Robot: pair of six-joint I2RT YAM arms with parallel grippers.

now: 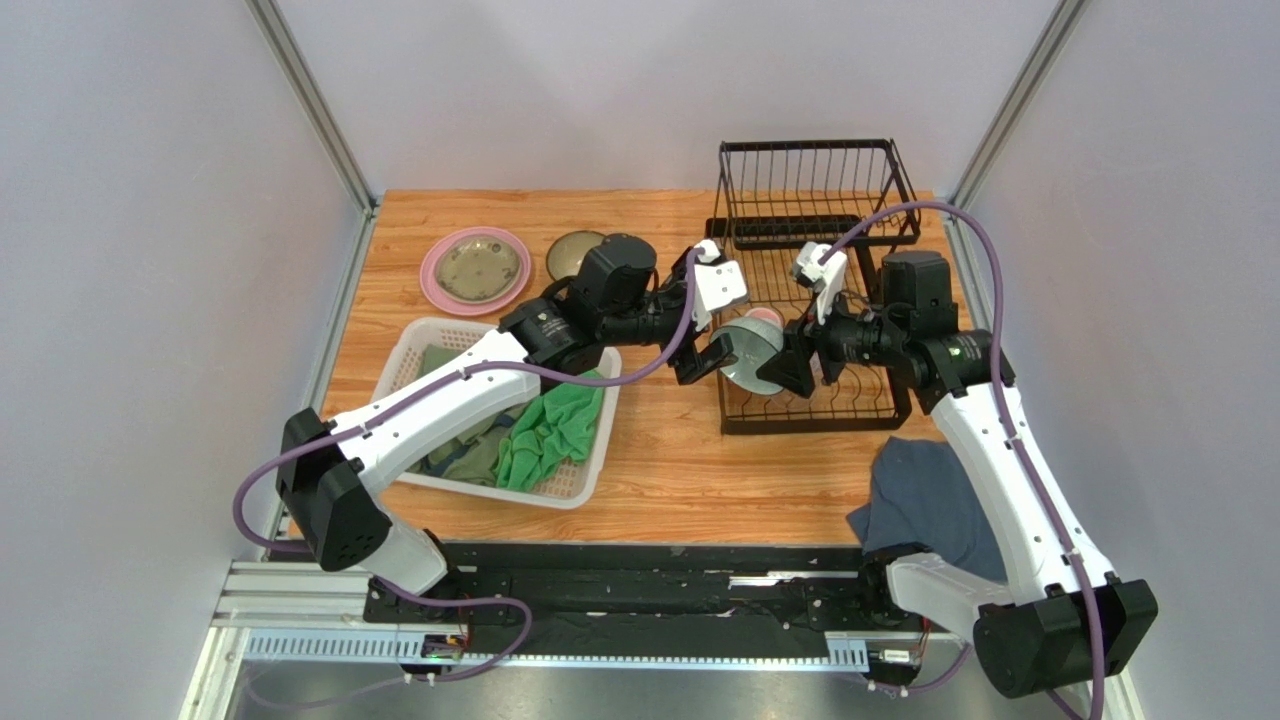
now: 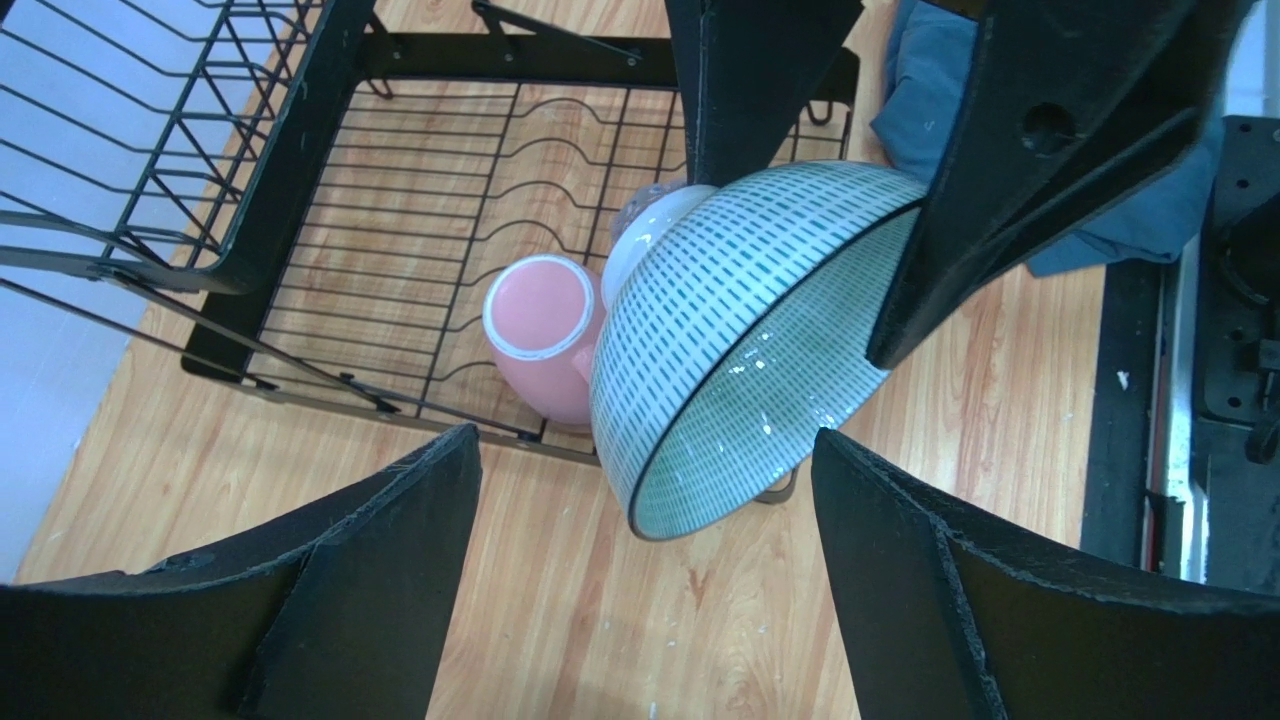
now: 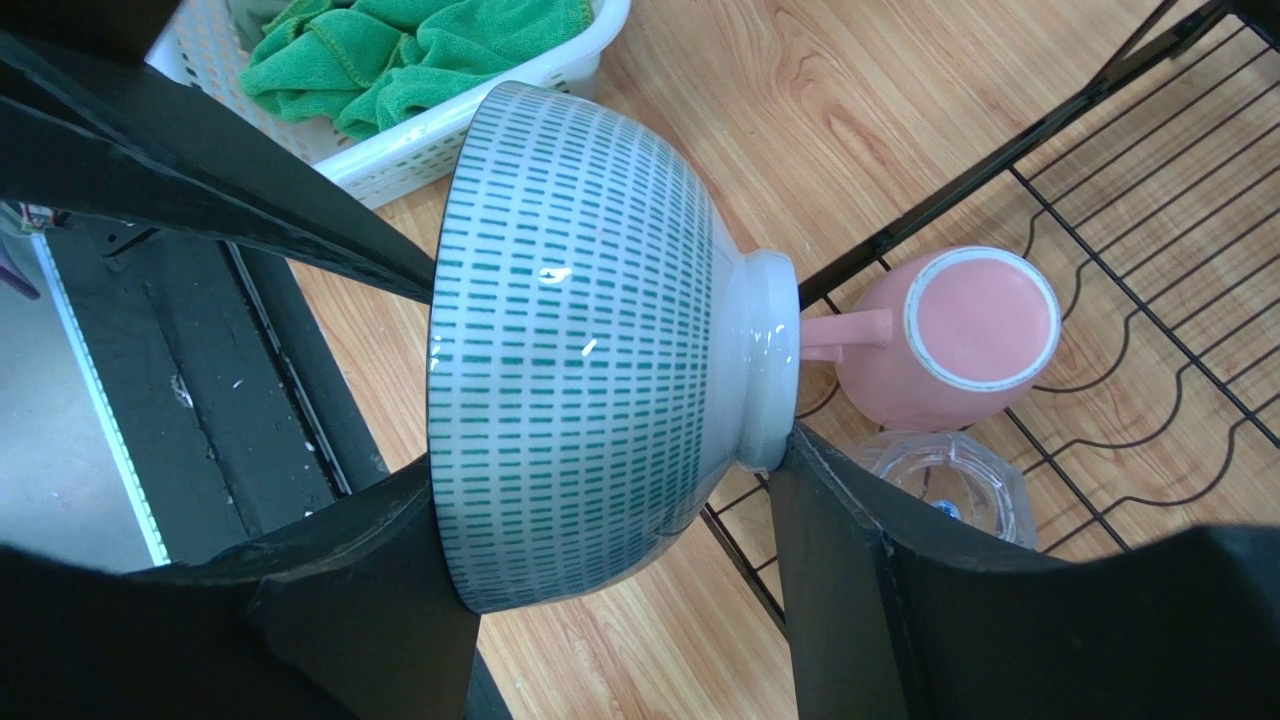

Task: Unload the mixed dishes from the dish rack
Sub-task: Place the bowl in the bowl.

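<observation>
Progress roughly partway: teal bowl (image 3: pixel 579 345) pinched rim-to-foot between right gripper (image 3: pixel 609 480) fingers, left gripper (image 2: pixel 646 443) fingers spread wide right by its rim, pink mug (image 3: pixel 962 338) and clear glass cup (image 3: pixel 947 480) just past the fingertips in the dish rack (image 2: pixel 301 225), pink plate (image 1: pixel 439 278) already out, well behind the left fingers.

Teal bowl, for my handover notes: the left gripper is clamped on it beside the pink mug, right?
No: the right gripper is clamped on the teal bowl beside the pink mug, as the right wrist view shows.
</observation>
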